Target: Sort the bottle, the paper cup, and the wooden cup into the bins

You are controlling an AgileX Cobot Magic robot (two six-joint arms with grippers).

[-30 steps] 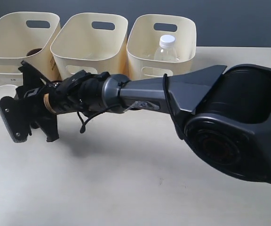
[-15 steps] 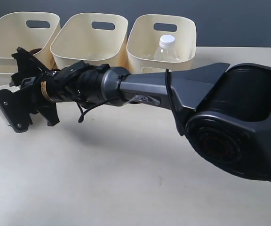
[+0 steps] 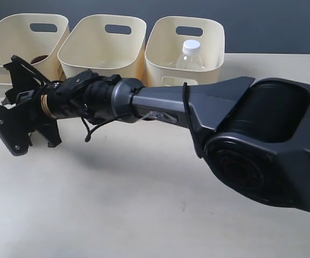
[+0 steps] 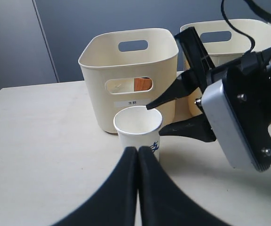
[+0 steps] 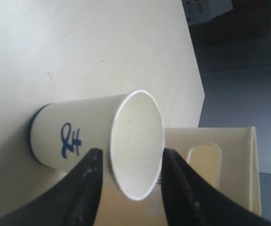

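The white paper cup (image 4: 138,128) with a blue logo stands upright on the table in front of the left bin (image 4: 126,66). My right gripper (image 5: 131,153) is open, and the cup's rim (image 5: 135,141) lies between its two fingers without visible contact. In the exterior view this gripper (image 3: 1,105) reaches far left and hides nearly all of the cup. My left gripper (image 4: 138,151) is shut and empty, well away from the cup. The bottle (image 3: 190,56) stands in the right bin (image 3: 166,43). The wooden cup (image 3: 39,57) shows as a dark shape inside the left bin (image 3: 4,37).
The middle bin (image 3: 96,43) stands between the other two at the back of the pale table (image 3: 144,204). The right arm's long grey forearm (image 3: 166,105) stretches across in front of the bins. A dark wall rises behind.
The right gripper has moved left and slightly up, from beside the paper cup to around it. The cup, visible at the left edge before, is now covered in the exterior view.
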